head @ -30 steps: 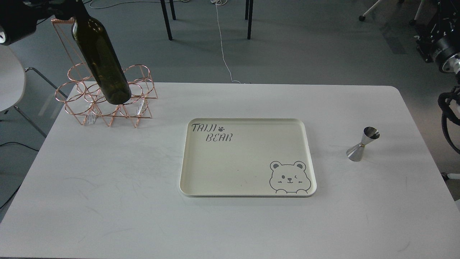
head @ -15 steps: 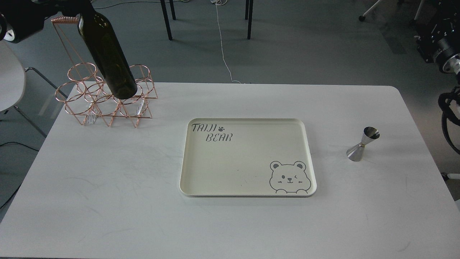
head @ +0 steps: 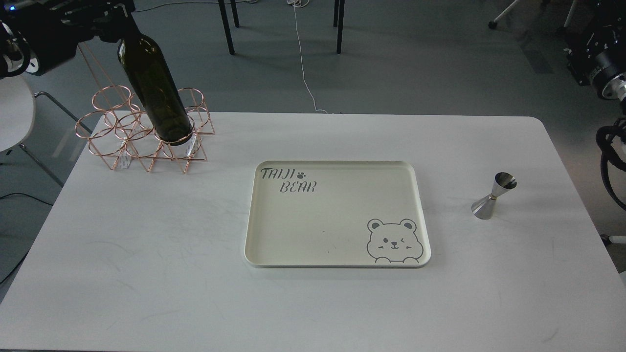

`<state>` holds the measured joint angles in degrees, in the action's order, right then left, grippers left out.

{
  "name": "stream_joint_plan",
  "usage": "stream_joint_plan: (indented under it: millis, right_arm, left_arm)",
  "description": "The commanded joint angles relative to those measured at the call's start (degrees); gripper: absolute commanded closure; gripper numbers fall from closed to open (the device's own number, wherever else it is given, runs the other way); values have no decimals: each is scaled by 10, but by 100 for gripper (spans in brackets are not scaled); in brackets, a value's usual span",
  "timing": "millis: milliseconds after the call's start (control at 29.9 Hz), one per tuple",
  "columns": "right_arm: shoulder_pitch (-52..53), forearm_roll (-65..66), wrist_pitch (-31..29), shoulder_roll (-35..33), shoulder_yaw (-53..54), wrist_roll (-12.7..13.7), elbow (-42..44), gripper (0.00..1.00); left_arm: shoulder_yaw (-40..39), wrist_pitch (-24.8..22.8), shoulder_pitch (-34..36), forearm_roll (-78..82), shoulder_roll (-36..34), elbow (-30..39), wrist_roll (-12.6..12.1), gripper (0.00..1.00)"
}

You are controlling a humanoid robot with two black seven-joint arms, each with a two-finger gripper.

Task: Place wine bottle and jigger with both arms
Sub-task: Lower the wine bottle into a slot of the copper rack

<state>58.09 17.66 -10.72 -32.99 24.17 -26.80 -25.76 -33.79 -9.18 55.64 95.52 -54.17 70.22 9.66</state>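
The dark olive-green wine bottle point(head: 155, 93) hangs tilted at the back left, its base over the front right ring of the copper wire rack point(head: 142, 132). My left gripper point(head: 117, 19) is shut on the bottle's neck at the top left corner; the neck is hidden by it. The silver jigger point(head: 494, 195) stands upright on the table at the right, untouched. My right arm point(head: 606, 73) shows only at the right edge; its gripper is in the top right corner.
A cream tray point(head: 254, 244) printed with a bear and "TAIJI BEAR" lies in the middle of the white table point(head: 146, 274). A white chair point(head: 14, 112) stands off the table's left edge. Chair legs and a cable are on the floor behind.
My left gripper has carried the bottle to the right and downward, from over the rack's middle rings to its front right ring. The jigger, tray and right arm have not moved.
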Motion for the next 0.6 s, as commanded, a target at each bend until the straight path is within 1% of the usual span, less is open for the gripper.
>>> stream_joint_plan:
  millis: [0, 134, 234, 268, 334, 368, 468, 535, 569]
  right_arm:
    - [0, 0, 0, -1, -1, 0, 0, 4]
    - [0, 0, 0, 0, -2, 0, 0, 4]
    - [0, 0, 0, -1, -4, 0, 0, 4]
    - [-1, 0, -1, -1, -4, 0, 0, 4]
    - [-3, 0, 0, -1, -4, 0, -1, 4]
    - [-3, 0, 0, -1, -4, 0, -1, 4]
    - [-3, 0, -1, -1, -5, 0, -1, 4]
    - [-3, 0, -1, -1, -5, 0, -1, 4]
    - [-3, 0, -1, -1, -5, 0, -1, 4]
  left_arm:
    - [29, 17, -4, -2, 15, 0, -1, 88]
    - [67, 39, -7, -3, 25, -1, -2, 83]
    - [84, 52, -7, -4, 33, -18, -1, 76]
    - [85, 56, -7, -5, 40, -25, 0, 71]
    - [86, 60, -9, -7, 50, -39, 2, 52]
    - [86, 63, -11, -12, 55, -46, 2, 49]
    - [87, 65, -20, -26, 58, -49, 5, 47]
    - [86, 65, -22, -33, 58, -49, 5, 43]
    - [86, 65, -22, -38, 58, -49, 5, 39]
